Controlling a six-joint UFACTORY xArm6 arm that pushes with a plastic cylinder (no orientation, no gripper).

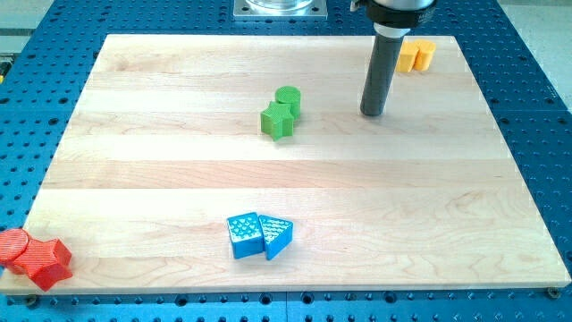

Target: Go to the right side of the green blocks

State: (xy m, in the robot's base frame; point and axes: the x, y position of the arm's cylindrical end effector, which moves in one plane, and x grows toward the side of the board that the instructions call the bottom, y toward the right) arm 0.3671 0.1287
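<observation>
A: Item 1, nearest row, the view's bottom left?

B: 2 red blocks: a red cylinder [14,245] touching a red star-like block [48,262], both overhanging the counter [134,179] corner. Exact shapes are hard to make out there.

A: Item 2?

B: 2 blue blocks, bottom centre: a blue cube-like block [243,236] touching a blue triangular block [276,235].

A: Item 3, the task's things?

B: Mid-counter, slightly toward the view's top: a green cylinder [288,99] behind and touching a green star-shaped block [277,120].

A: Item 4?

B: My tip [373,114], resting on the counter to the view's right of the green pair, near but apart, level with them. I judge that placement suits the task: it stands on their right side, touching nothing.

A: Claw state?

B: No claw exists; the arm ends in a plain rod, so nothing opens or closes.

A: Farthest item?

B: 2 yellow blocks [416,55] at the top right, partly hidden behind the rod: a cylinder and another block; the other's shape is unclear. The arm's upper body is cut off.
</observation>
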